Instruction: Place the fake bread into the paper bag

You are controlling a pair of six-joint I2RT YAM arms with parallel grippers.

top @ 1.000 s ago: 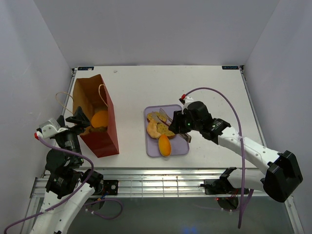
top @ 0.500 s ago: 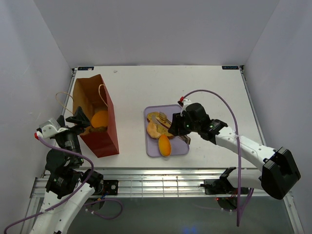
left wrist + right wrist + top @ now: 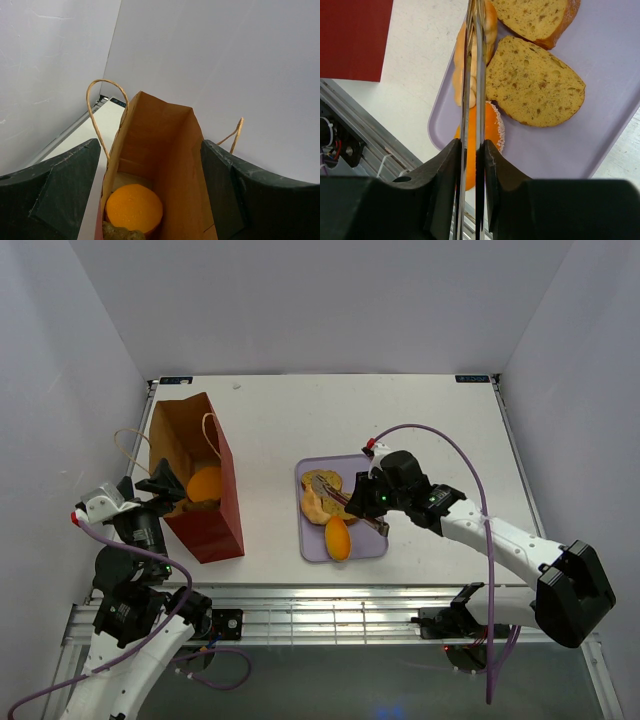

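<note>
The right gripper (image 3: pixel 468 150) has its fingers pressed onto a pair of metal tongs (image 3: pixel 479 90), whose 2 thin blades lie almost touching. In the right wrist view the tongs reach toward 12 o'clock over the lavender tray (image 3: pixel 610 130), crossing a pale roll (image 3: pixel 457 80). The tips run out of the picture, so it cannot be told whether they pinch anything. At 3 o'clock of the roll, 2 brown-crusted slices (image 3: pixel 535 85) lie side by side on the tray. At 6 o'clock of the roll sits an orange bun (image 3: pixel 492 125) with a pale speckled edge, partly under the blades.

In the top view the paper bag (image 3: pixel 205 525) stands on the table (image 3: pixel 300 420) at 9 o'clock of the tray, well apart from it, with its mouth open. The left gripper (image 3: pixel 151 147) is at the bag's 8 o'clock edge with its jaws spread wide. In the left wrist view the bag's mouth shows between its 2 fingers. At the bottom of the bag rests a round orange piece (image 3: pixel 134 207), with a pale piece (image 3: pixel 125 180) at 12 o'clock of it and a brownish piece (image 3: pixel 122 232) at 6 o'clock.
</note>
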